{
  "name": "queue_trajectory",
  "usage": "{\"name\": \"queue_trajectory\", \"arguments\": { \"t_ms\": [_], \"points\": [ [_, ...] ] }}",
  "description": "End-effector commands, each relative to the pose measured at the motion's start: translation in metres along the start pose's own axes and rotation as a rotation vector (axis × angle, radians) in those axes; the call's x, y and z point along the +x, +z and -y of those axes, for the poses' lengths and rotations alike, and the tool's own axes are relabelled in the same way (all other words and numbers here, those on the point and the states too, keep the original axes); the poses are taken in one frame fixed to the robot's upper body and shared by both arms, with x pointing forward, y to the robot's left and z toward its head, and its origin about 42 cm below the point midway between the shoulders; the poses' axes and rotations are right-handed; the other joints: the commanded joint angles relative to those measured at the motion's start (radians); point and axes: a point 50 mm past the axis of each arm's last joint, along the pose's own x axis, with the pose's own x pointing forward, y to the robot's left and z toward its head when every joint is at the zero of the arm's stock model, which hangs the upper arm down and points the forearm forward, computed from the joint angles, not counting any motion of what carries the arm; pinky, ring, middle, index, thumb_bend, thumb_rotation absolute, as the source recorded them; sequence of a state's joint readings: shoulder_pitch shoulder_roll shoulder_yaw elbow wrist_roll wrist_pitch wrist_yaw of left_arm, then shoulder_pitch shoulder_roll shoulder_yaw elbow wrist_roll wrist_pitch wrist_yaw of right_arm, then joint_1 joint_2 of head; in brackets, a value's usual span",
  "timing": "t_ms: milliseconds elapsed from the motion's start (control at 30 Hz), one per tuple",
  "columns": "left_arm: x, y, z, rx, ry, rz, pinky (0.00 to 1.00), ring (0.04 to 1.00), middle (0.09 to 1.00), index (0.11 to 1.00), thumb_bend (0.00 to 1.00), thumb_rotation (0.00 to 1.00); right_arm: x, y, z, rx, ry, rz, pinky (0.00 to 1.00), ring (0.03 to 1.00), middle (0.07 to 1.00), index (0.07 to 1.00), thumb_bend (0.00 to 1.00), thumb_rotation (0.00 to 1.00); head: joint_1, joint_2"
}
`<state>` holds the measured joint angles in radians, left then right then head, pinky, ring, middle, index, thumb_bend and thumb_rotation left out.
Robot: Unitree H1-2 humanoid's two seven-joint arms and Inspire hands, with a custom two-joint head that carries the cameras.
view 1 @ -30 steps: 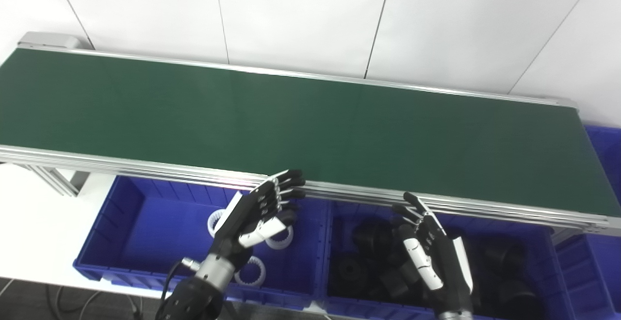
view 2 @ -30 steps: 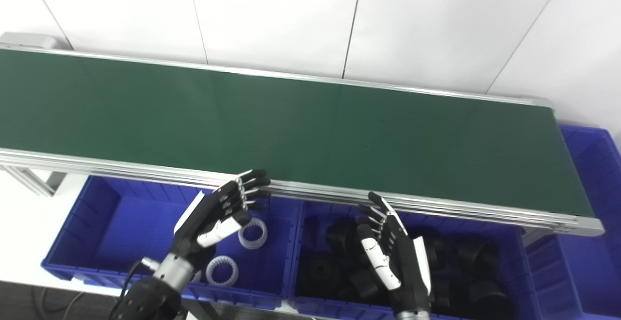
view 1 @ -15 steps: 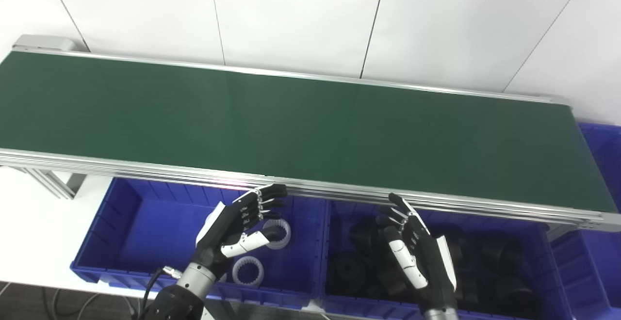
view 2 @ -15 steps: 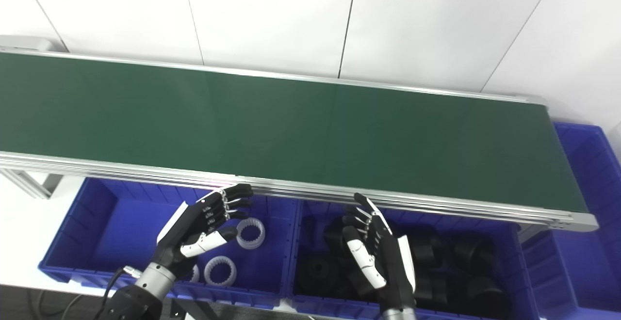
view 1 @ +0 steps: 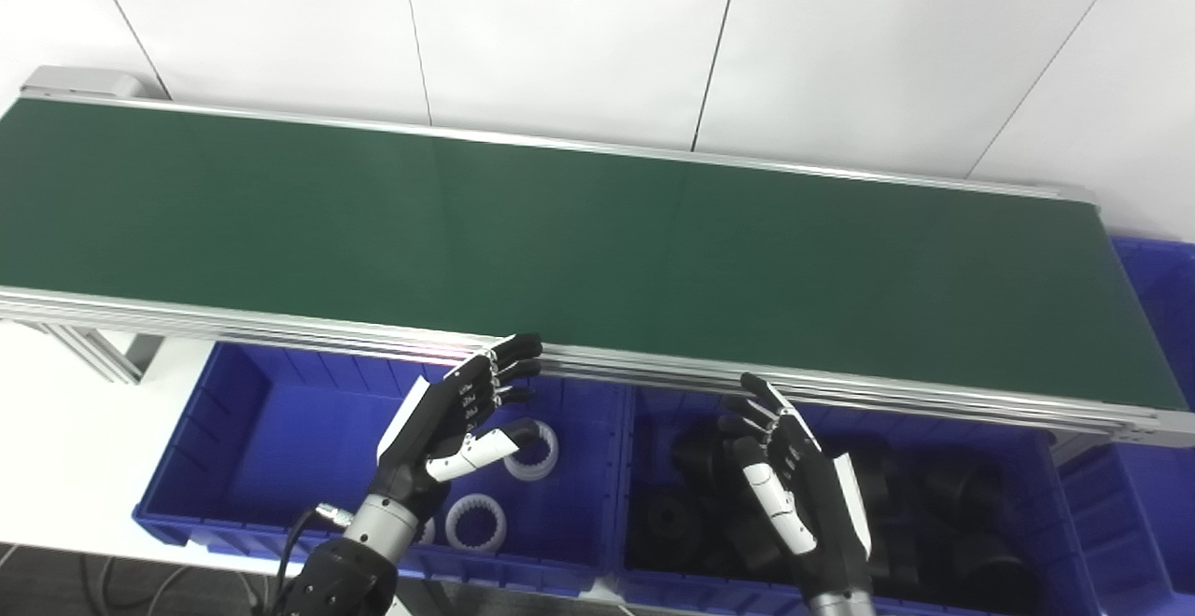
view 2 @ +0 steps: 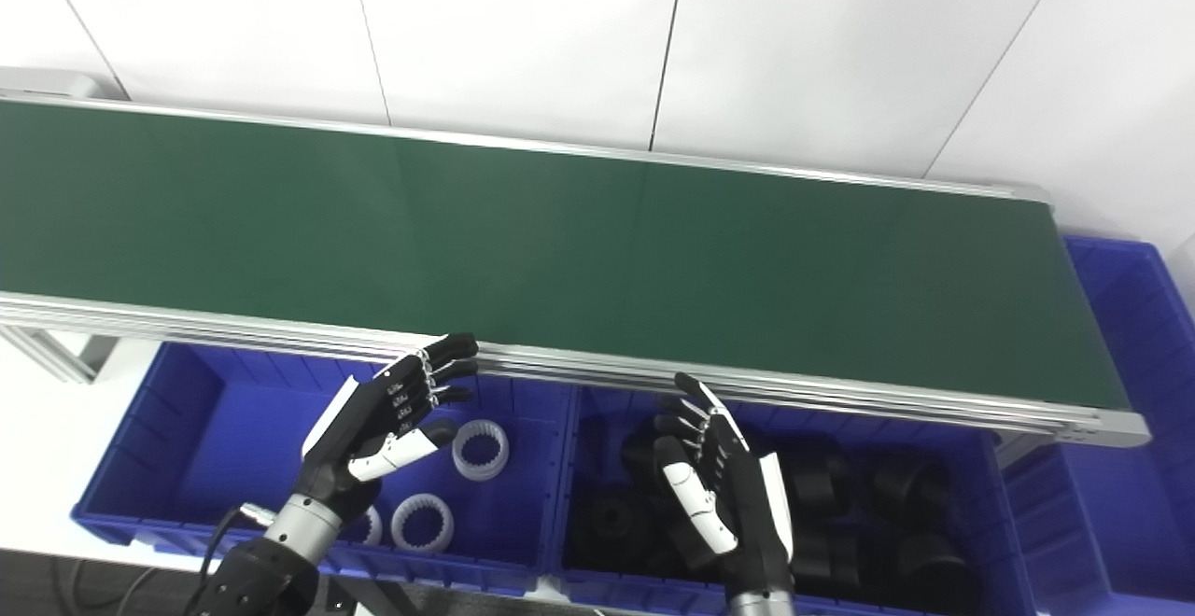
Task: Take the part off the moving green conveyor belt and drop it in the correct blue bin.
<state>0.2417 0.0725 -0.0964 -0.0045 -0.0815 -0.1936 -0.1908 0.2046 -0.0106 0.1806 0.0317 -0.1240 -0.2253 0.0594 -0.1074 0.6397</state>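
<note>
Conveyor belt (view 1: 560,233) cut by left edge; far-right bin (view 2: 1134,317) cropped; left hand (view 1: 448,425) hides one white ring.

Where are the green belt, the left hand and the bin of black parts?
green belt (view 1: 597,224): left eye view, bare middle.
left hand (view 1: 448,415): left eye view, palm.
bin of black parts (view 2: 994,453): right eye view, right wall.

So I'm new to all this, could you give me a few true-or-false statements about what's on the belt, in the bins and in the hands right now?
1. The green conveyor belt carries a part. False: it is bare.
2. Both the left hand and right hand are open and hold nothing. True.
3. The left blue bin holds white ring parts. True.
4. The middle blue bin holds white parts. False: black parts.
</note>
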Motion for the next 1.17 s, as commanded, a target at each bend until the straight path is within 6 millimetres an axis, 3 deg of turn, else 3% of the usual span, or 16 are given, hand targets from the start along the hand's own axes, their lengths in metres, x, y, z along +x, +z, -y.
{"name": "queue_trajectory", "arguments": {
  "t_ms": [0,600,1133],
  "points": [
    [0.0063,0.0081,0.0002,0.007,-0.004,0.058,0.78,0.852,0.872,0.839,0.84,0.49,0.0063,0.0113,-0.0007,0.007,0.000,0.097,0.69,0.762,0.798,0.881,0.63,0.75,-0.001,-0.002],
    [0.0080,0.0090,0.0022,0.067,-0.106,0.030,0.79,0.858,0.852,0.826,0.92,0.44,0.0059,0.0105,-0.0021,0.000,-0.005,0.100,0.68,0.760,0.796,0.879,0.61,0.75,-0.005,-0.003],
    [0.0086,0.0078,0.0026,0.052,-0.112,0.031,0.79,0.838,0.842,0.851,0.91,0.39,0.0063,0.0097,-0.0040,0.006,-0.008,0.097,0.68,0.761,0.796,0.878,0.62,0.76,-0.009,-0.006]
  ]
}}
